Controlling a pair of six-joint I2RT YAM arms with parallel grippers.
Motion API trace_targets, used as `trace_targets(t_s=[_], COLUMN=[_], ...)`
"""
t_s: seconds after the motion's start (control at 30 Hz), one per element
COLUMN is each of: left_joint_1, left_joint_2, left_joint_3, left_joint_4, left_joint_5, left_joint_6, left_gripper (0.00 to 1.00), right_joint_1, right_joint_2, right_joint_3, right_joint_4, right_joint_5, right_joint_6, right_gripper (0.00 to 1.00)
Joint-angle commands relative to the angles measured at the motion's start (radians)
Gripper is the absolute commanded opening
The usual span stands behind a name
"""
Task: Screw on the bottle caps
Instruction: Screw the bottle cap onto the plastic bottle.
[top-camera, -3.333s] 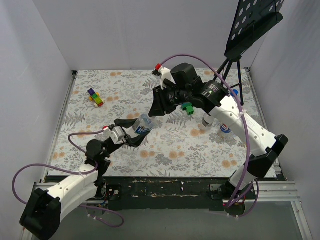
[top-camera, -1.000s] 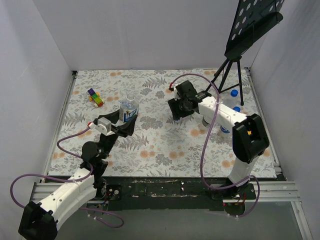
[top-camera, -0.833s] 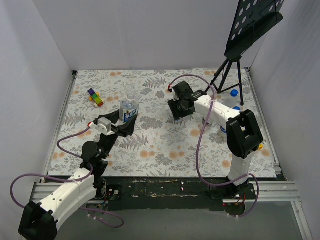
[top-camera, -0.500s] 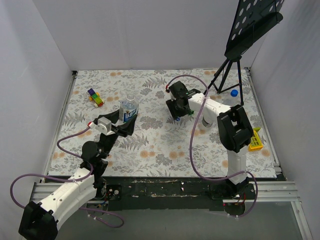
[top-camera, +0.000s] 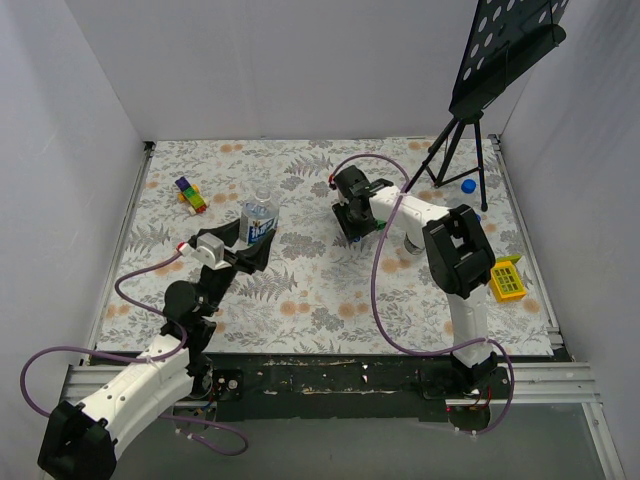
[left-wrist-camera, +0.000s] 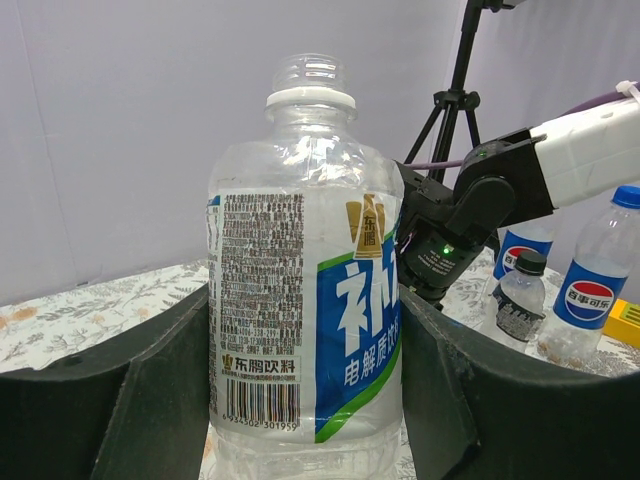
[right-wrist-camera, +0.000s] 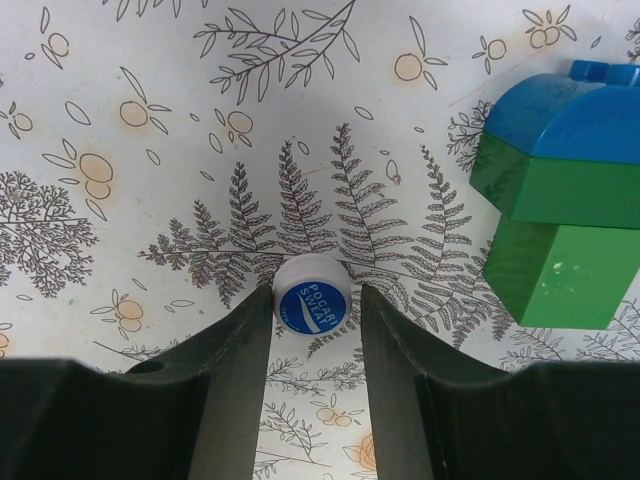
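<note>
An uncapped clear bottle (left-wrist-camera: 305, 300) with a blue-and-white label stands upright between the fingers of my left gripper (left-wrist-camera: 305, 330), which is shut on its body. From above, this bottle (top-camera: 259, 210) is left of centre. My right gripper (right-wrist-camera: 316, 297) points down at the table around a white cap with a blue top (right-wrist-camera: 312, 302). The left finger touches the cap and a small gap shows at the right finger, so the jaws are open. From above, my right gripper (top-camera: 352, 228) is at mid-table. A blue cap (top-camera: 468, 185) is on a standing Pepsi bottle at the far right.
A green-and-blue toy block (right-wrist-camera: 560, 210) sits just right of my right gripper. Two capped Pepsi bottles (left-wrist-camera: 595, 285) and a small black-capped bottle (left-wrist-camera: 520, 300) stand behind the right arm. A tripod stand (top-camera: 455, 150), a yellow basket (top-camera: 507, 278) and coloured blocks (top-camera: 190, 194) are on the table.
The right arm has swung left and down over the white-and-blue cap, and its jaws have opened wider and are now closing around it. The left gripper has kept the bottle upright and still over the last second.
</note>
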Motion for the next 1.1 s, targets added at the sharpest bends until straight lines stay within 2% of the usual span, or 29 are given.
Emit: trace_targets(t_s=[0.0, 0.07, 0.23, 0.3, 0.47, 0.67, 0.9, 1.07], left_joint_1=[0.008, 0.008, 0.010, 0.010, 0.010, 0.010, 0.010, 0.010], left_joint_2=[0.004, 0.005, 0.007, 0.010, 0.019, 0.034, 0.045, 0.057], left_joint_3=[0.042, 0.044, 0.044, 0.044, 0.024, -0.005, 0.001, 0.014], left_joint_4=[0.007, 0.007, 0.006, 0.009, 0.062, 0.162, 0.153, 0.122], left_joint_5=[0.020, 0.023, 0.035, 0.052, 0.177, 0.403, 0.527, 0.579], left_joint_6=[-0.003, -0.003, -0.003, -0.003, 0.011, 0.037, 0.058, 0.071], left_gripper=[0.00, 0.00, 0.00, 0.00, 0.00, 0.00, 0.00, 0.00], right_joint_1=[0.000, 0.000, 0.000, 0.000, 0.002, 0.003, 0.014, 0.054], right_joint_2=[0.012, 0.017, 0.001, -0.028, -0.158, -0.370, -0.528, -0.617], right_joint_3=[0.046, 0.047, 0.045, 0.031, -0.006, 0.037, 0.172, 0.226], right_joint_4=[-0.006, -0.009, -0.022, -0.023, -0.055, -0.132, -0.244, -0.267], right_joint_5=[0.006, 0.006, 0.002, -0.006, -0.088, -0.415, -0.648, -0.702], right_joint_6=[0.009, 0.009, 0.003, -0.005, -0.064, -0.221, -0.313, -0.362], right_gripper=[0.47, 0.45, 0.26, 0.23, 0.20, 0.20, 0.20, 0.20])
